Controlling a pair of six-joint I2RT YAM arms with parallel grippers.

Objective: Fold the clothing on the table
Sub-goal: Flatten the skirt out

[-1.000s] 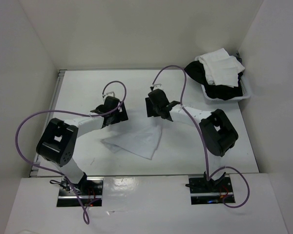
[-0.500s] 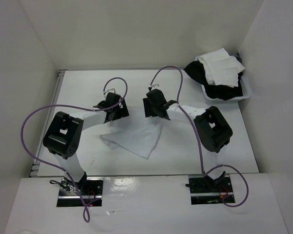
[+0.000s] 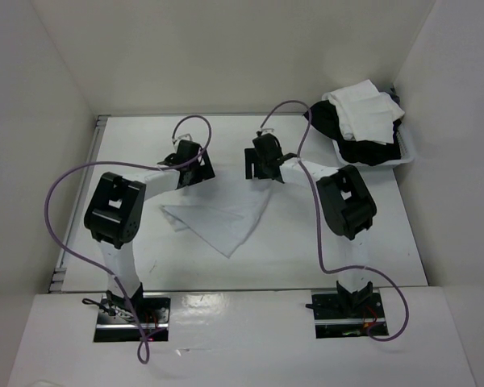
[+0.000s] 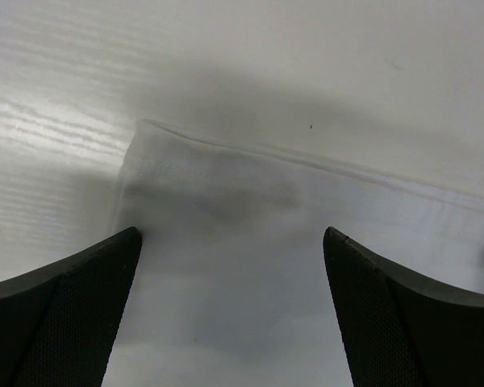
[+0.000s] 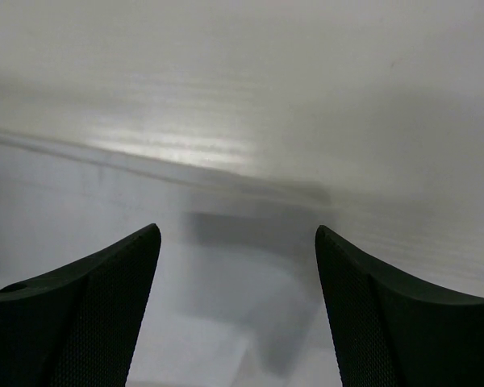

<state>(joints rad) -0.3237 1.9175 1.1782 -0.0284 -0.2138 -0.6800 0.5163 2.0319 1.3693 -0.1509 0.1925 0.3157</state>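
Note:
The clothing (image 3: 223,221) is a thin white fabric piece lying flat near the middle of the table (image 3: 347,250), roughly triangular with a point toward the near side. My left gripper (image 3: 187,169) hovers over its far left part and is open. In the left wrist view a hemmed corner of the clothing (image 4: 226,193) lies below the open left gripper (image 4: 230,234), with nothing between the fingers. My right gripper (image 3: 263,164) is just beyond the clothing's far right corner. The right wrist view is blurred; the right gripper (image 5: 236,230) is open over pale surface and grips nothing.
A white bin (image 3: 403,157) at the far right holds a heap of white and black garments (image 3: 363,121). White walls close in the table on the left, far and right sides. A grey metal strip (image 3: 95,157) runs along the left edge.
Both grippers have moved toward the far side of the table. The right gripper's jaws have widened. The clothing's far right corner has dropped and the piece now lies flatter.

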